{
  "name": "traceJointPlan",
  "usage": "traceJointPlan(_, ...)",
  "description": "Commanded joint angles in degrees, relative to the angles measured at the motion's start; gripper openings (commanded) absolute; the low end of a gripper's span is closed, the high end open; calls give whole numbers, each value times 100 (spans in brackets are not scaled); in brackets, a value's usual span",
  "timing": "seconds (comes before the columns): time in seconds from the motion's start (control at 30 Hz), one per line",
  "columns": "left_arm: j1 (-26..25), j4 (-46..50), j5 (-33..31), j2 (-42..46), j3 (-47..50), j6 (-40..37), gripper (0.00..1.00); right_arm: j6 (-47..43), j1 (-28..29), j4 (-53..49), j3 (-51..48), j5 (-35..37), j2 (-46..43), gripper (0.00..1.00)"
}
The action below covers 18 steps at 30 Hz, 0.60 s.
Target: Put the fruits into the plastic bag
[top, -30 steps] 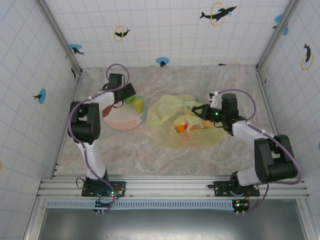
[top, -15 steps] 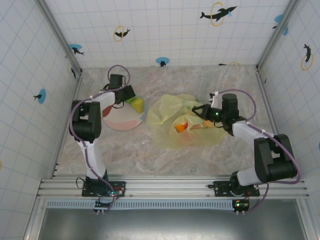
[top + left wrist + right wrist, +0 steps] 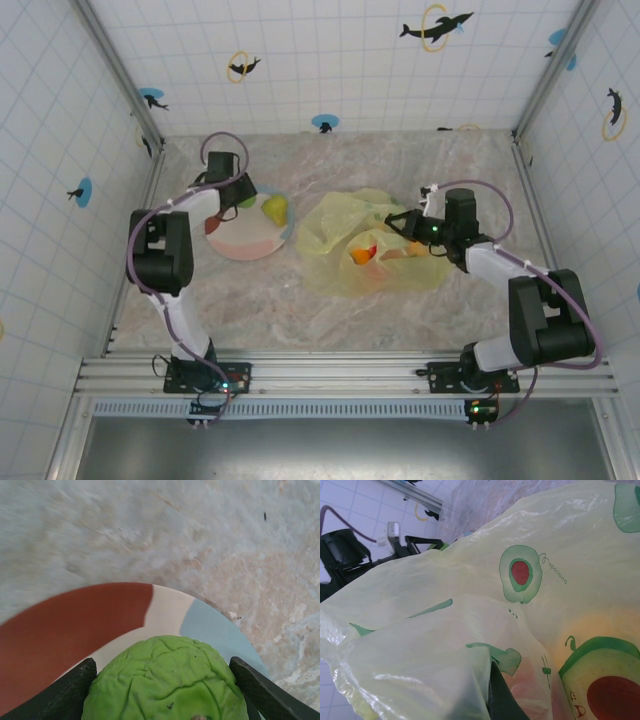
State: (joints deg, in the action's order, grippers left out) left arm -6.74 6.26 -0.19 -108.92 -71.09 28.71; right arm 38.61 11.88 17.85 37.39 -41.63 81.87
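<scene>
Your left gripper (image 3: 162, 662) is closing on a small wrinkled green toy fruit (image 3: 165, 686). In the left wrist view its 2 dark fingers (image 3: 75, 690) are on either side of that fruit. The fruit sits just over the far edge of the round plate (image 3: 75, 625), which is banded red-brown, cream and pale blue. From above, this gripper is at the plate's far-left rim.

1 more small yellow-green toy fruit (image 3: 275, 209) lies on the plate's far-right part, near the gripper but apart from it.

The large thin translucent yellow-green plastic bag (image 3: 335, 225), printed with avocado marks, lies crumpled on the grey marble-patterned table (image 3: 330, 160). It is just to the right of the plate, between your 2 arms. Through the film you can see a small orange toy fruit (image 3: 361, 256) inside it, with a touch of red beside it. What that red piece is cannot be told.

Your right gripper (image 3: 398, 222) is at the bag's far-right edge. In the right wrist view the film drapes over 1 dark finger (image 3: 501, 700) and hides the rest. You cannot tell whether this gripper is pinching the plastic, but its fingers are shut.
</scene>
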Motion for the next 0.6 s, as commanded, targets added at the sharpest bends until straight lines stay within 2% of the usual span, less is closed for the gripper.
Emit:
traceJointPlan(0.0,22,30,-245,1008,438,-81,66,-11,-43,26,-29,-12,-162,0)
traceJointPlan(0.13,-51,-336,270,2177,1458,201,66,-3,-37,34,13,-14,-119,0)
traceJointPlan(0.27,-328,-237,569,3286,2348,253,65,-20,-37,18,40,-19,-83,0)
traceJointPlan(0.33,-635,28,708,3843,2631,201,65,-32,-34,-8,49,-5,-92,0)
traceJointPlan(0.5,-1641,1041,478,4940,3129,167,65,-55,-33,-53,76,56,-127,0)
traceJointPlan(0.57,-2050,1227,675,5221,3370,313,64,-55,-21,-54,76,73,-114,0)
